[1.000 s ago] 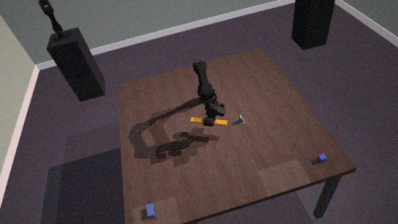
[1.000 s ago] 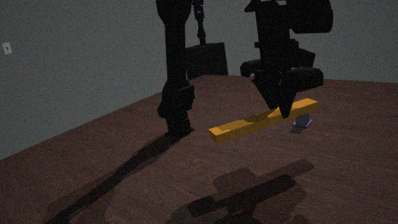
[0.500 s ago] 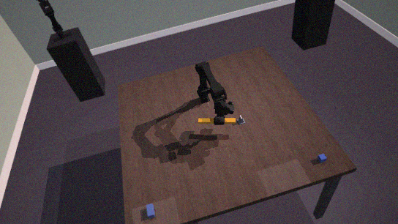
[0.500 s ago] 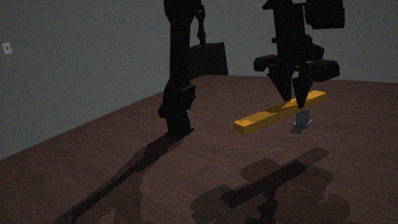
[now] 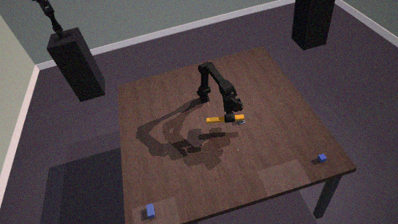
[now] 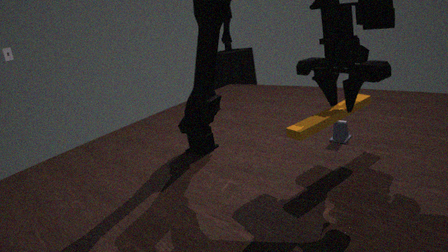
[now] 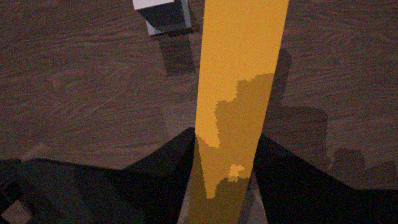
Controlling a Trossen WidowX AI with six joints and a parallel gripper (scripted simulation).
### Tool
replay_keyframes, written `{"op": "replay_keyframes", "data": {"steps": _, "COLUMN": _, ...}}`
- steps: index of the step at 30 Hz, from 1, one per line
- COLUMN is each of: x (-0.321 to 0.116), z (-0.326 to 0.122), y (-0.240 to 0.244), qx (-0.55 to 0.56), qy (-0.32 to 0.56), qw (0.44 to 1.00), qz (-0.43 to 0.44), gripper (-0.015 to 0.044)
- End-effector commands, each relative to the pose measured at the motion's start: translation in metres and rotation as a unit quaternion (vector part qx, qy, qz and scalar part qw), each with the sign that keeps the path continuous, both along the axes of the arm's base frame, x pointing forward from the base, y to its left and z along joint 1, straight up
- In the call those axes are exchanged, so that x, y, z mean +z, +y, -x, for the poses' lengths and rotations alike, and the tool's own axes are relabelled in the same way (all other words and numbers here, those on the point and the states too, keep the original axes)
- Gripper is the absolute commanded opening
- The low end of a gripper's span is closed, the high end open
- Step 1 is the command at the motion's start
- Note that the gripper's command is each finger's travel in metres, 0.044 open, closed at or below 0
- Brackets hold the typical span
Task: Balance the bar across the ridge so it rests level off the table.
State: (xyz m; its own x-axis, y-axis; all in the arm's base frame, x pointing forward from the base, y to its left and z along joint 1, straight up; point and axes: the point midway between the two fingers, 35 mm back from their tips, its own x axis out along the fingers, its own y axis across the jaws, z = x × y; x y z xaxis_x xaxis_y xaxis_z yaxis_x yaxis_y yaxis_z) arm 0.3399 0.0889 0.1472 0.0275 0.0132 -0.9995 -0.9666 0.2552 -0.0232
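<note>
My gripper point(image 5: 230, 120) point(image 6: 343, 108) point(image 7: 224, 137) is shut on the orange bar point(image 5: 213, 119) point(image 6: 305, 127) point(image 7: 240, 40) around its middle part. The bar is held above the table, with its shadow apart from it. The small grey ridge point(image 5: 241, 122) point(image 6: 340, 133) point(image 7: 167, 17) stands on the table, lower than the bar. In the wrist view it lies to the left of the bar's far part, not under it. In the top view it shows just beside the bar's right end. The bar and the ridge are apart.
On the wooden table point(image 5: 164, 80) point(image 6: 136, 161), a blue cube point(image 5: 322, 158) lies near the right corner and a blue block point(image 5: 150, 211) near the front left. Both are far from the arm. Dark pedestals point(image 5: 77, 66) point(image 5: 312, 23) stand beyond the table.
</note>
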Motion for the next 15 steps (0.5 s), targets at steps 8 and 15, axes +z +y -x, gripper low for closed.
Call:
{"op": "replay_keyframes", "data": {"steps": 8, "x": 0.001, "z": 0.006, "y": 0.044, "qx": 0.044, "qy": -0.001, "qw": 0.999, "qz": 0.002, "gripper": 0.0000}}
{"op": "replay_keyframes", "data": {"steps": 15, "x": 0.001, "z": 0.013, "y": 0.070, "qx": 0.071, "qy": -0.001, "qw": 0.997, "qz": 0.002, "gripper": 0.0000}}
